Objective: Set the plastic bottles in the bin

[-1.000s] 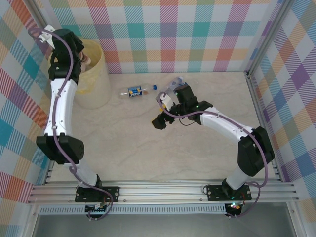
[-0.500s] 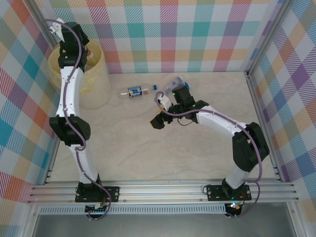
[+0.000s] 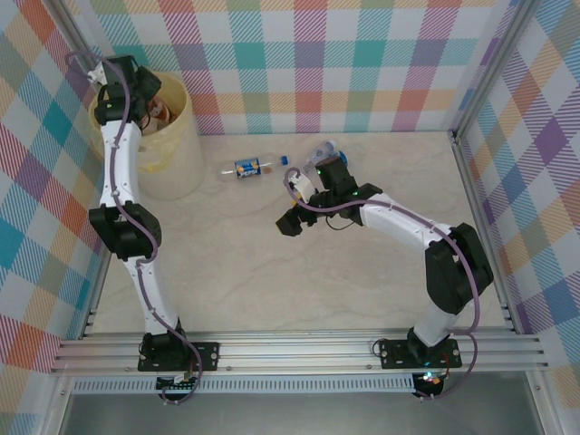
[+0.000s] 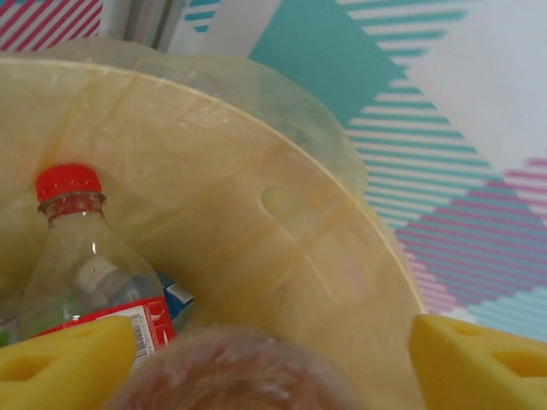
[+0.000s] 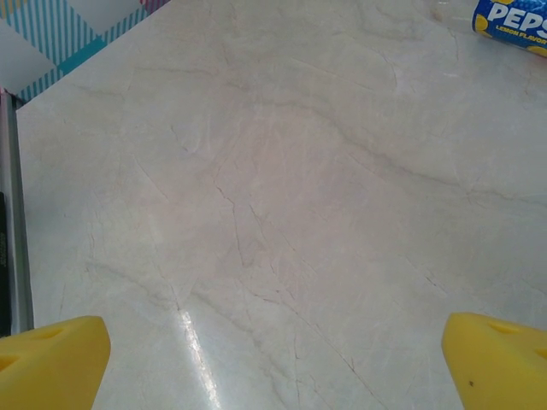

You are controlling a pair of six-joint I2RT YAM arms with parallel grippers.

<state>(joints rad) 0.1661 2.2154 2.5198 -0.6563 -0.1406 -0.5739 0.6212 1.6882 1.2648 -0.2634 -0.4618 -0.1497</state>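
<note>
Top: left end effector [image 3: 145,95] over bin [image 3: 177,159], far-left corner of worktop [image 3: 272,281]; blue bottle [image 3: 249,167] lies near far edge.
Left wrist: jaws, clenched a second ago, now released; reddish bottle [image 4: 239,376] loose between them, likely binned.
Right wrist: right end effector [image 5: 273,359] released above bare worktop.

Top camera overlooks the table [image 3: 272,290] — left wrist close inside the bin [image 4: 256,239], right wrist low over it.
</note>
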